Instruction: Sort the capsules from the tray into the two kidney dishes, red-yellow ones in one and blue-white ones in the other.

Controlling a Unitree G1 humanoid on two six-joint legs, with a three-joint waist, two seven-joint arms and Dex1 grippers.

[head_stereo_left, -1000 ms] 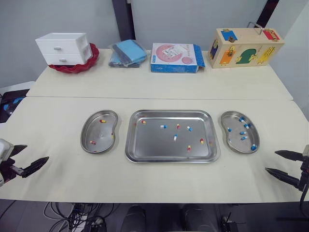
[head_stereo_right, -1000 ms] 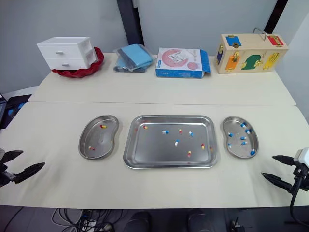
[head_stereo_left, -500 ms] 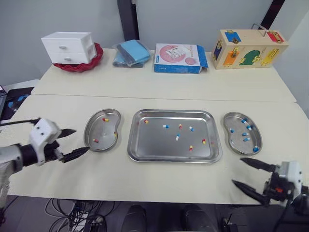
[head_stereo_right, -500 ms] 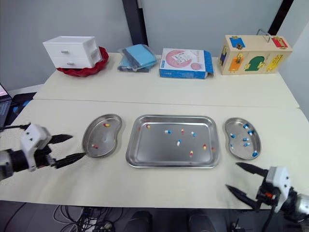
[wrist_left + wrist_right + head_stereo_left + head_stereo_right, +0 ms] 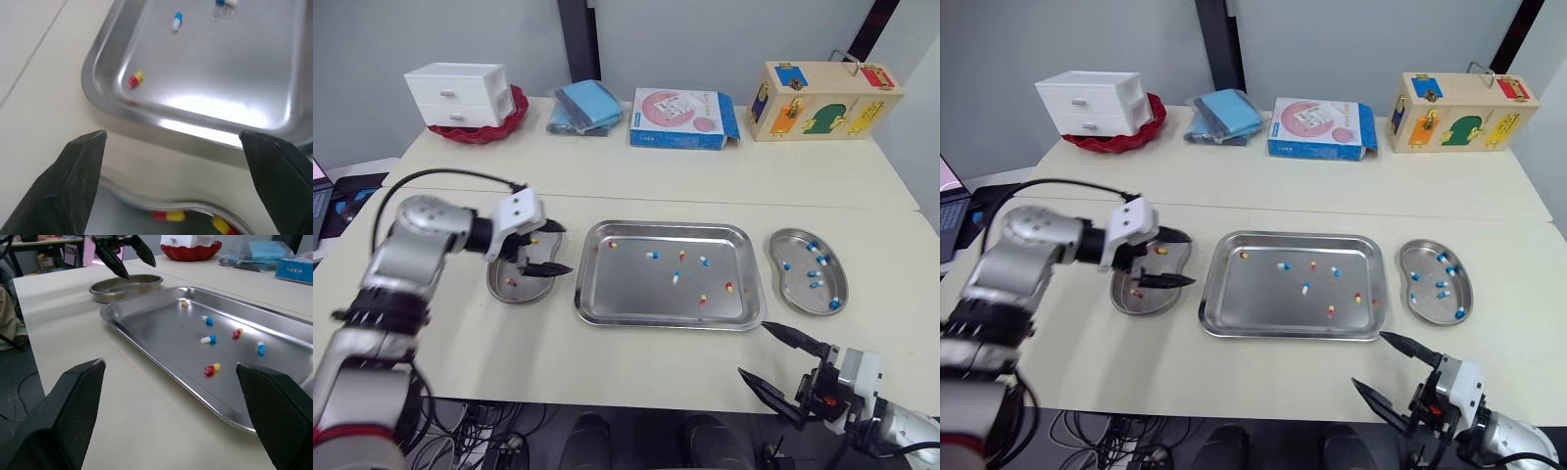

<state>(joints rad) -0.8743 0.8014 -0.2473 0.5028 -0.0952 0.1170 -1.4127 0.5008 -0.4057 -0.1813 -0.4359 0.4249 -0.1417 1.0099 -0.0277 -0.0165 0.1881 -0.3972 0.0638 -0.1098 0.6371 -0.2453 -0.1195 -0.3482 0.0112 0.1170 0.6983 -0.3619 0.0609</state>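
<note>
- Cream worktop (image 5: 636, 186) is carrying the tray (image 5: 626, 299) mid-frame, with capsules (image 5: 674, 277) lying scattered in it.
- My left tool (image 5: 563, 249) is hovering wide open, empty, over the left kidney dish (image 5: 505, 290).
- My right tool (image 5: 752, 350) is gaping open, empty, at lower right near the tray's corner.

Left gripper (image 5: 558, 249) reaches forward, jaws apart; right gripper (image 5: 754, 350) low, jaws apart.

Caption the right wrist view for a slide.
Open right claw faces the tray of mixed capsules; open left claw hovers over a kidney dish.
</note>
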